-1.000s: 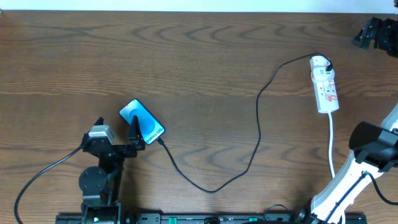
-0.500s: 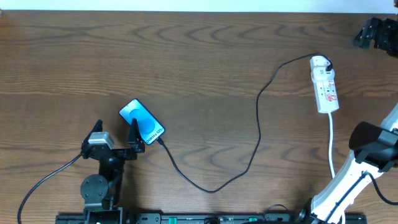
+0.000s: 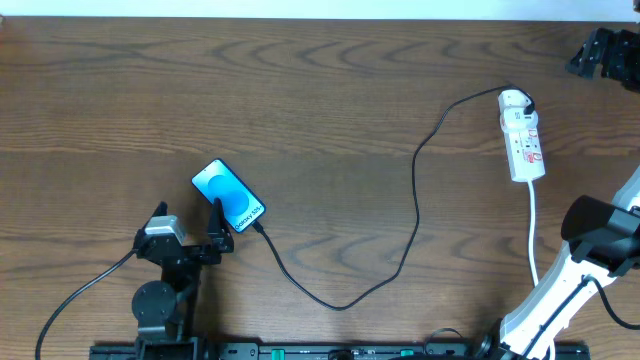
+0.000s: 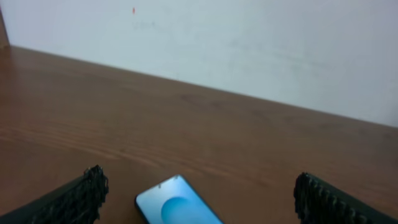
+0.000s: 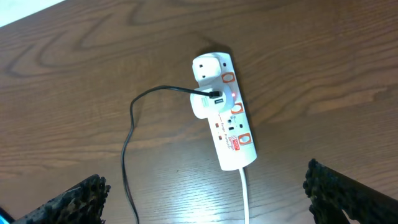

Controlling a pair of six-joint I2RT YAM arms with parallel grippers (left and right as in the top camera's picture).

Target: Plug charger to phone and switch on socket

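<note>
The phone (image 3: 228, 196) lies flat at front left, blue screen up; it also shows in the left wrist view (image 4: 177, 206). The charger (image 3: 415, 200), a thin black cable, runs from the phone's near-right end, where its tip touches the phone, in a loop to the socket (image 3: 523, 135). There it enters a white adapter (image 5: 204, 102). The socket (image 5: 225, 115) lies at back right with its white cord (image 5: 244, 193) trailing toward the front. My left gripper (image 4: 202, 202) is open just in front of the phone and touches nothing. My right gripper (image 5: 205, 202) is open and empty, high above the socket.
The black object (image 3: 603, 50) at back right is my right gripper. A black rail (image 3: 340, 350) runs along the front edge. The right arm's white link (image 3: 560, 275) rises at front right. A white wall (image 4: 249, 43) stands beyond the table's far edge.
My left arm has drawn back a little toward the front edge, away from the phone. The phone, cable, socket and right arm have not moved.
</note>
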